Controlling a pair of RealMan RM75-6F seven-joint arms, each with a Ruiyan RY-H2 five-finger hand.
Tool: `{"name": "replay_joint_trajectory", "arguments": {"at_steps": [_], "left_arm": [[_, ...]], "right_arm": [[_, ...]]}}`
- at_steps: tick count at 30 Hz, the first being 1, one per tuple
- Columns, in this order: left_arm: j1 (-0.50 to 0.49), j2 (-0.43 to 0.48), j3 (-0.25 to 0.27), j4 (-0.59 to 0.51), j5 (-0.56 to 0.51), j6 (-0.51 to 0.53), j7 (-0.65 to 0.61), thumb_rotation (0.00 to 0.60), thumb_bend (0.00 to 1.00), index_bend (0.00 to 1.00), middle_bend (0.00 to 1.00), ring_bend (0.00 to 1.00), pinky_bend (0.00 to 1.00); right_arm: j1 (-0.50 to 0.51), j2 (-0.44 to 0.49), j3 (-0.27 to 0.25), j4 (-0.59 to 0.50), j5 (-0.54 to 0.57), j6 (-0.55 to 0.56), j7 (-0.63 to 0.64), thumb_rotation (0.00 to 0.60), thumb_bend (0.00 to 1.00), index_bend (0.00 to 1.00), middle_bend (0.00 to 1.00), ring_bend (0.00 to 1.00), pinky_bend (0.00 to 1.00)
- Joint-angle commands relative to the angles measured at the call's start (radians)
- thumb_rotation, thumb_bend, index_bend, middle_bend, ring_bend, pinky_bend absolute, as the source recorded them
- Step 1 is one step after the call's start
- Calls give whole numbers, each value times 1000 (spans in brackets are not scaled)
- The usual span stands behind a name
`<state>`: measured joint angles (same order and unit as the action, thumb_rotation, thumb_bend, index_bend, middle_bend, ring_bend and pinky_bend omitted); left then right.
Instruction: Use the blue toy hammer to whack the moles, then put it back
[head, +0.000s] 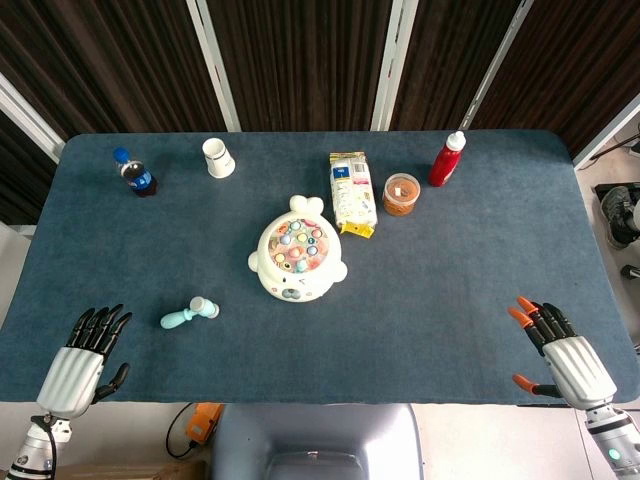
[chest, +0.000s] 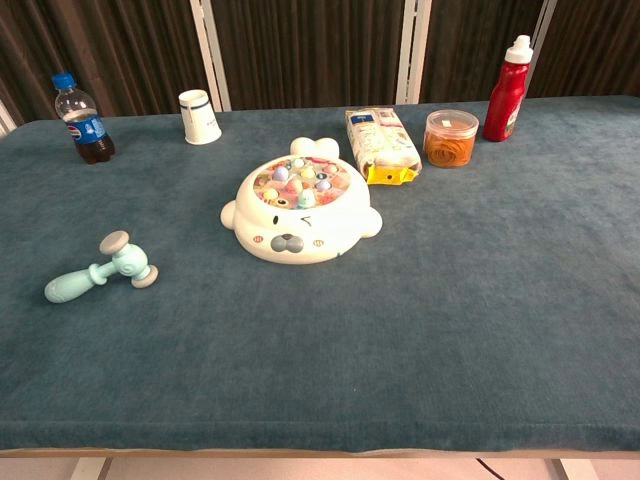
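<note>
The blue toy hammer (head: 189, 314) (chest: 102, 271) lies flat on the blue cloth, left of the middle, its handle pointing toward the left edge. The white whack-a-mole toy (head: 296, 260) (chest: 300, 212) with its coloured moles sits at the table's centre. My left hand (head: 82, 362) hovers at the near left corner, fingers apart and holding nothing, a short way left of and nearer than the hammer. At the near right corner my right hand (head: 562, 352) is also spread and holding nothing. The chest view shows neither hand.
Along the far side stand a cola bottle (head: 134, 173) (chest: 82, 119), a white paper cup (head: 218, 157) (chest: 199, 117), a snack packet (head: 353, 192) (chest: 382, 145), a clear tub of orange food (head: 401, 194) (chest: 451, 138) and a red sauce bottle (head: 447, 159) (chest: 506, 90).
</note>
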<state>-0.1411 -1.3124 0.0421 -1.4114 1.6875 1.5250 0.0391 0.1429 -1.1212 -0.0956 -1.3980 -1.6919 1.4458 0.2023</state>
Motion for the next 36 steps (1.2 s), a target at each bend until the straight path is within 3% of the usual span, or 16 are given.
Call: {"name": "replay_joint_trajectory", "arguments": {"at_steps": [1, 9, 14, 21, 30, 36], "left_arm": [[-6, -3, 2, 1, -2, -14, -7, 600, 358, 0, 14, 0, 1], [-54, -101, -26, 92, -16, -53, -181, 600, 354, 0, 68, 0, 5], [-105, -83, -74, -6, -155, -210, -251, 600, 353, 0, 70, 0, 0], [-175, -91, -171, -112, -389, -378, -134, 600, 378, 50, 98, 2, 0], [-207, -195, -202, -72, -521, -403, -7, 600, 382, 110, 145, 22, 0], [-209, -258, -193, -26, -531, -383, 34, 600, 386, 145, 186, 47, 0]], "right_arm": [[1, 2, -3, 1, -5, -2, 5, 600, 88, 0, 0, 0, 28], [11, 11, -17, 4, -28, -19, 32, 600, 88, 0, 0, 0, 31], [25, 9, -22, 3, -50, -33, 36, 600, 88, 0, 0, 0, 31], [55, 11, -38, -4, -86, -63, 52, 600, 88, 0, 0, 0, 33], [64, 23, -53, 2, -111, -54, 87, 600, 88, 0, 0, 0, 33], [64, 28, -59, 15, -117, -43, 112, 600, 88, 0, 0, 0, 33]]}}
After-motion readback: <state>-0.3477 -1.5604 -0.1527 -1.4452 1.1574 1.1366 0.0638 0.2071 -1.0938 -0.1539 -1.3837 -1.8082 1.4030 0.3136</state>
